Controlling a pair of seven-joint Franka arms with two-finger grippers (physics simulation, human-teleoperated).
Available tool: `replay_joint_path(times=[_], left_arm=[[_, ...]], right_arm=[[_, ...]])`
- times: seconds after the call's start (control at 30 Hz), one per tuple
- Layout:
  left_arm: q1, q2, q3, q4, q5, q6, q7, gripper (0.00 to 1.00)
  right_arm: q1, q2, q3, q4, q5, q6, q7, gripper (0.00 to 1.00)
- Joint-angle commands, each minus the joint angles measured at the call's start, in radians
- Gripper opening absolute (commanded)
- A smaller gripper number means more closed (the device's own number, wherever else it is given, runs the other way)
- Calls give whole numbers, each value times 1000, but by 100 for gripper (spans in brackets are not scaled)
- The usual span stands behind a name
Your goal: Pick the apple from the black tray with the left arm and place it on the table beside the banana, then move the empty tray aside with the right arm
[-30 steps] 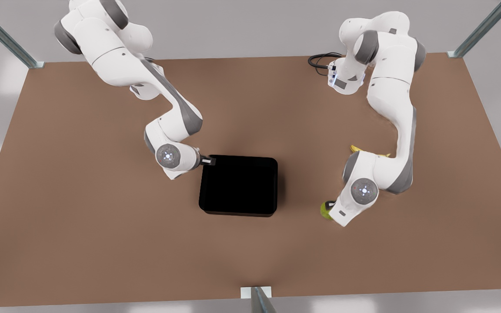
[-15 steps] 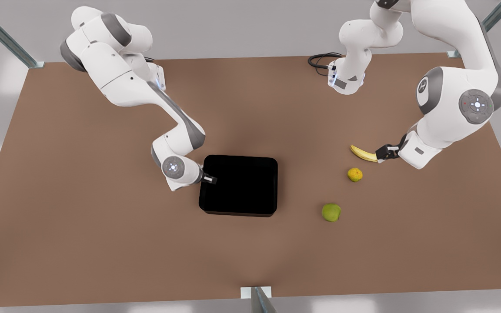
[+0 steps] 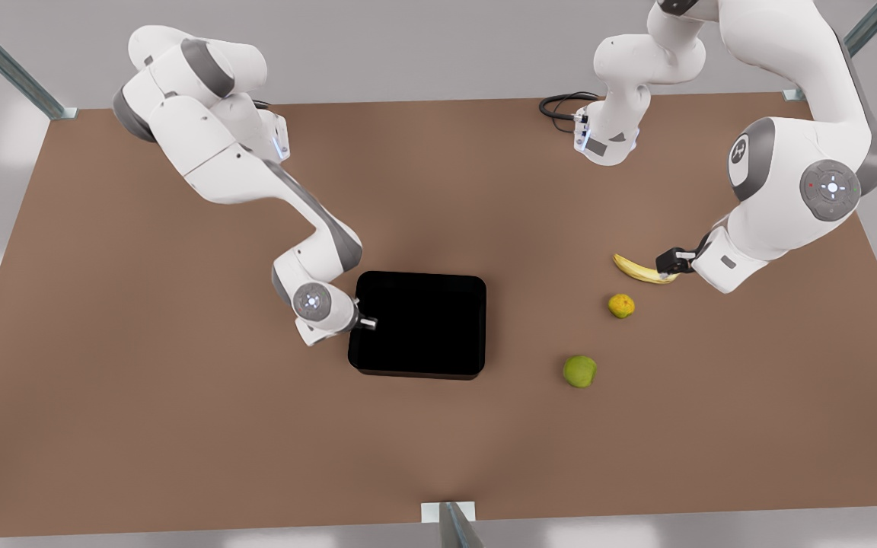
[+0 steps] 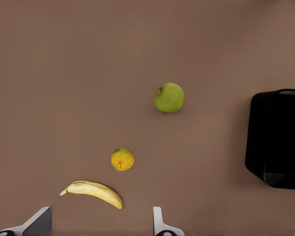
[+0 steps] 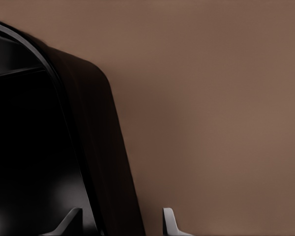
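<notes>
The yellow-green apple (image 3: 579, 371) (image 4: 169, 97) lies on the brown table (image 3: 180, 380), toward the front view's right, a little nearer than the banana (image 3: 640, 269) (image 4: 94, 191). My left gripper (image 3: 671, 262) (image 4: 99, 226) hangs open and holds nothing, above the banana's end. The black tray (image 3: 417, 326) (image 4: 280, 137) (image 5: 29, 147) sits empty at mid-table. My right gripper (image 3: 366, 323) (image 5: 119, 223) is open at the tray's edge on the front view's left, one finger on each side of the rim.
A small bumpy orange fruit (image 3: 620, 305) (image 4: 122, 159) lies between banana and apple. A black cable (image 3: 560, 103) coils at the table's far edge by an arm base. Metal frame posts stand at the corners and at the near edge's middle (image 3: 450, 521).
The left arm let go of the apple, rose from it and swung back over the banana's end. The right gripper slid a little along the tray's edge toward the near side.
</notes>
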Motion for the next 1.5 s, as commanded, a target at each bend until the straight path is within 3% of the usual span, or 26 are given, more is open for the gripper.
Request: replay_joint_path(times=[0.0,0.17,0.67,0.93,1.07,1.13,1.33,1.47], left_arm=[[0,1,0,1,2,-1,54,100],[-1,1,0,3,8,0,52,100],[-6,-1,0,0,18,-1,54,100],[-6,-1,0,1,18,-3,54,100],[-6,1,0,0,18,-3,54,100],[-6,1,0,0,18,-3,54,100],[-6,1,0,0,18,-3,54,100],[-6,-1,0,0,18,-3,54,100]], right_arm=[[0,6,0,4,-1,6,-26,65],[0,7,2,12,2,4,-52,29],[0,-76,22,33,6,-67,-54,20],[-11,-182,-12,185,9,-419,-287,19],[-11,-205,-141,251,14,-524,-568,19],[-11,-205,-234,252,54,-524,-726,19],[-12,-200,-400,268,71,-515,-1032,18],[-26,-113,-521,331,92,-442,-1273,18]])
